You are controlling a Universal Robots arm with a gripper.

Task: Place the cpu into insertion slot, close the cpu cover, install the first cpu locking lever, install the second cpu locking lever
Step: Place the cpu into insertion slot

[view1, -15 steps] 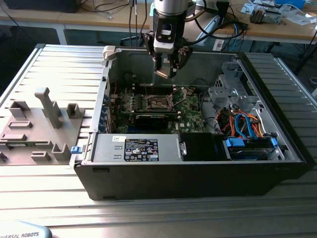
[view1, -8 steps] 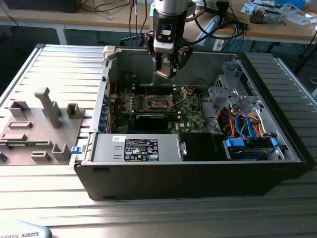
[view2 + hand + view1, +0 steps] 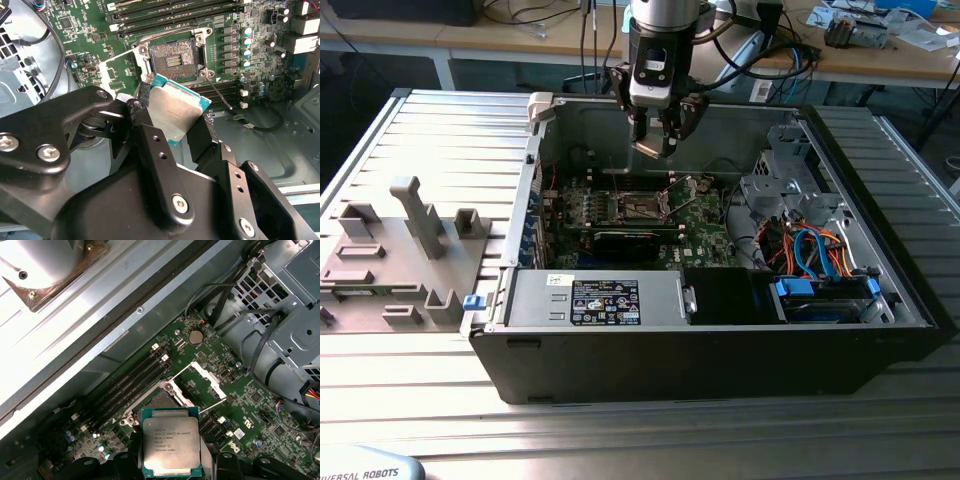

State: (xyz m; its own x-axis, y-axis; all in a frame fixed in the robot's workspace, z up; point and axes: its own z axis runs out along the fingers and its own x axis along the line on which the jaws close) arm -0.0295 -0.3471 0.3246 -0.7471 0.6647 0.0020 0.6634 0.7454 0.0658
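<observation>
Ribbed grey metal workbench, bearing one open black desktop computer case with a green motherboard lying flat inside.

Item: black two-fingered gripper, hovering above the board and clamped on the small square cpu with its dull silver top. It is pinched by opposite edges and kept level, presumably to meet the socket squarely.

Item: square black insertion slot, bare; the chip hangs over it, clear of contact.

Item: thin silvery cpu cover, a frame swung up on its hinge, leaving the slot exposed.

Item: thin wire locking levers, unlatched, standing free.
</observation>
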